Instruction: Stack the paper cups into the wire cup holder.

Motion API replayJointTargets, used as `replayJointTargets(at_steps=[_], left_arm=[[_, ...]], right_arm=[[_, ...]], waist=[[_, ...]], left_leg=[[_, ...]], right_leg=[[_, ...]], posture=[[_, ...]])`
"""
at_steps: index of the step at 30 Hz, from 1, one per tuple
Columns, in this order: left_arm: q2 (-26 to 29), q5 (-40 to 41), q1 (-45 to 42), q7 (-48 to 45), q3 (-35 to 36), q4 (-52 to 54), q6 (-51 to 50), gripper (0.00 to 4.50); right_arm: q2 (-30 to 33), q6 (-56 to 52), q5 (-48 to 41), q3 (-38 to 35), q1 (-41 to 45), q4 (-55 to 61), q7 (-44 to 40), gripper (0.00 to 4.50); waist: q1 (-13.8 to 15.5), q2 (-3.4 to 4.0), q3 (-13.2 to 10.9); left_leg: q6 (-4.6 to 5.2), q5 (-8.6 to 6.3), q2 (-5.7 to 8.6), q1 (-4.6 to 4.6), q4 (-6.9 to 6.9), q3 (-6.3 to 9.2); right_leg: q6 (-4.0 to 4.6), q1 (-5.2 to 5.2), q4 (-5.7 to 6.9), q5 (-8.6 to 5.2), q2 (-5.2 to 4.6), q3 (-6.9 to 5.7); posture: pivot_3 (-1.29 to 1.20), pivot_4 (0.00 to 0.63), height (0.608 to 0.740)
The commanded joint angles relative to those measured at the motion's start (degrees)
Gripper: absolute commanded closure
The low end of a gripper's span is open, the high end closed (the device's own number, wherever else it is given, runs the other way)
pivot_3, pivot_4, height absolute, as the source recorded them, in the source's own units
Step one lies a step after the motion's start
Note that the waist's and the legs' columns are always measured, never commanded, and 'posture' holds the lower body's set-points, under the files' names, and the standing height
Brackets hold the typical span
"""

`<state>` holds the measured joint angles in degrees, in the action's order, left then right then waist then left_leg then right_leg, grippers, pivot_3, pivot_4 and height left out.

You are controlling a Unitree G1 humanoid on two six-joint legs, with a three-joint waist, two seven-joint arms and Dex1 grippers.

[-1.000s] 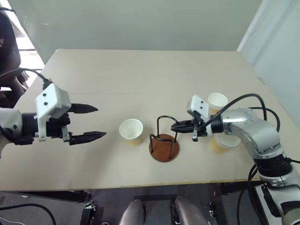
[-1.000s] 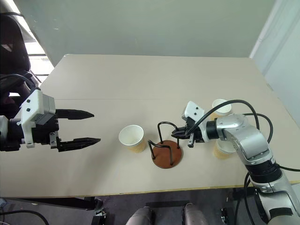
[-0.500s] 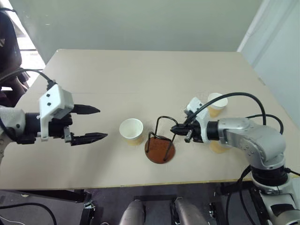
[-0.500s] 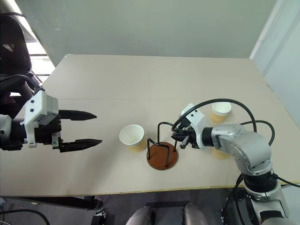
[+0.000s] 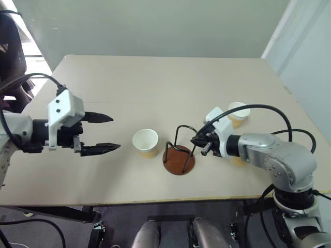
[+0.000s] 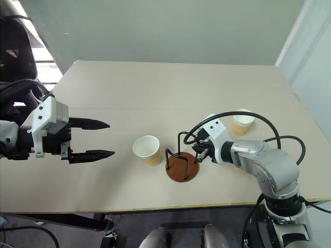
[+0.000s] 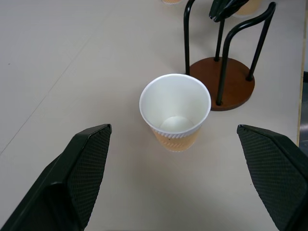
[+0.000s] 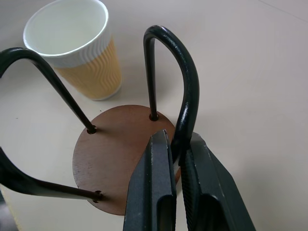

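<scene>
Right gripper [image 8: 175, 159] clamped on a holder [image 5: 179, 153] loop, having tipped then reset it flat, closer to the cup [image 5: 145, 143] at its 9 o'clock. Left gripper [image 5: 101, 133] wide open, empty, facing that cup. Holder repositioned; stacking unstarted.

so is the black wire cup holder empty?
Empty: the black wire cup holder shows bare reddish-brown base; nearest tan ribbed paper cup stands beside it.

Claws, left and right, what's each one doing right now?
Left claw: open, empty.
Right claw: shut on a loop of the wire cup holder.
</scene>
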<state>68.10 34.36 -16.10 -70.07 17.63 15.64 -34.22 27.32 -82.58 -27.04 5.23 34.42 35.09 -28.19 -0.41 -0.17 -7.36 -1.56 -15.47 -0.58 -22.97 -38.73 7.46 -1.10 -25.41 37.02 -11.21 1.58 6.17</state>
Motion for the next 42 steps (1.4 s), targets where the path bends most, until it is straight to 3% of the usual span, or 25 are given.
replayJointTargets(at_steps=[1,22,42], left_arm=[[0.8,0.0,-0.9,-0.4,0.9,0.1,0.6,0.0],[0.5,0.9,1.8,0.4,3.7,2.3,-0.9,0.0],[-1.5,1.9,6.4,2.4,6.2,6.3,-1.8,0.0]], right_arm=[[2.6,0.8,-1.9,-1.2,1.7,0.8,-1.8,4.45],[5.6,5.4,-4.6,1.5,5.5,-2.9,-4.6,4.45],[7.9,10.2,-4.7,4.4,3.8,-2.9,-6.2,4.45]], waist=[[0.0,0.0,0.0],[0.0,0.0,0.0],[0.0,0.0,0.0]], left_leg=[[0.0,0.0,0.0,-0.01,0.01,0.0],[-0.02,-0.02,-0.16,-0.2,0.19,-0.03],[-0.03,-0.02,-0.17,-0.19,0.2,-0.03]], right_leg=[[0.0,-0.01,-0.01,0.0,0.0,0.0],[-0.08,-0.29,-0.04,0.04,0.15,0.02],[-0.07,-0.28,-0.04,0.05,0.15,0.02]], posture=[[0.0,0.15,0.74],[0.0,0.15,0.74],[0.0,0.15,0.74]])
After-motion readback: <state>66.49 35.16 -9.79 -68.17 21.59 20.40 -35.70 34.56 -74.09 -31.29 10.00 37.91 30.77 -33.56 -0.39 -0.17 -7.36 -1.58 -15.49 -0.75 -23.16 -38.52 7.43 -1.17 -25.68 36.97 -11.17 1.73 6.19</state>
